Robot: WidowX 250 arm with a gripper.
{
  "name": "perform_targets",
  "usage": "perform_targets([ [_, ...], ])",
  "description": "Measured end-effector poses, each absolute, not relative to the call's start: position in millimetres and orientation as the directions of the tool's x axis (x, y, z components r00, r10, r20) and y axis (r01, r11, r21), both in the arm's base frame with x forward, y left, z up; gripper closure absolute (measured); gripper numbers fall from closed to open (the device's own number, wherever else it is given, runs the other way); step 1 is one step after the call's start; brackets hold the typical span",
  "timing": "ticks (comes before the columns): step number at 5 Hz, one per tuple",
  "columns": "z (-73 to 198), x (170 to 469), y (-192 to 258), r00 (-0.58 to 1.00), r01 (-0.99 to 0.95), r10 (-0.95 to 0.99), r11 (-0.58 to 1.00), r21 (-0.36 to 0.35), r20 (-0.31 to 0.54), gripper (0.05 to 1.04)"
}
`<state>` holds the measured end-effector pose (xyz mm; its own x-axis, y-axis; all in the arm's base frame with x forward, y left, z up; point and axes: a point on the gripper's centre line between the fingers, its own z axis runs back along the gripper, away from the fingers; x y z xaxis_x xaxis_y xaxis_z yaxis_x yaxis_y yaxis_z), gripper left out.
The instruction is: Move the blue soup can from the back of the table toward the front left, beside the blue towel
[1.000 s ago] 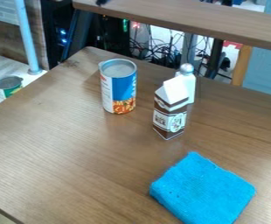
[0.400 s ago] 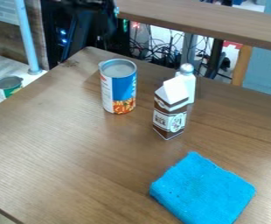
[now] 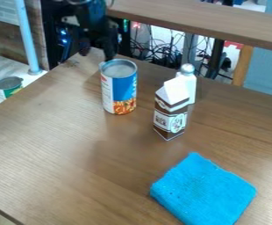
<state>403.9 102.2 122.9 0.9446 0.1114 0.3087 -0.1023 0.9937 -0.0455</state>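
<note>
So, upper left: black gripper [image 3: 97, 53], fingers parted, grasping nothing, near blue-labelled tin can [image 3: 119, 90]; chocolate-milk carton [image 3: 170, 118] right of centre.

Carton [image 3: 170, 117] standing upright on the table [image 3: 56, 145], brown below, white gabled top. Bottle [image 3: 189, 88] standing just behind it, white with a rounded top (carton is hiding part of it, can't tell if they're touching). Cloth [image 3: 204, 191], bright blue, folded, lying flat near the front edge of view, well apart from the carton. Shelf [image 3: 197, 18] running across the top. Cables [image 3: 156, 52] tangling below it, small lights glowing nearby. Far left: pole [image 3: 26, 39] rising from a pale counter [image 3: 30, 79], green-labelled tin [image 3: 9, 86] sitting there too.
</note>
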Motion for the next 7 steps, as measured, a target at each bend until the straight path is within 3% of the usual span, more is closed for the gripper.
perform_targets([
  [1,111.9,416.8,99.6,0.942,-0.13,0.153,0.987,-0.096,0.299,0.077],
  [2,118.6,428.5,95.4,0.92,-0.129,0.175,0.98,-0.151,0.352,0.077],
  [5,122.0,450.7,92.9,0.872,-0.139,0.222,0.967,-0.214,0.436,0.077],
  [7,97.9,444.7,83.2,0.864,-0.145,0.258,0.95,-0.276,0.432,0.077],
])
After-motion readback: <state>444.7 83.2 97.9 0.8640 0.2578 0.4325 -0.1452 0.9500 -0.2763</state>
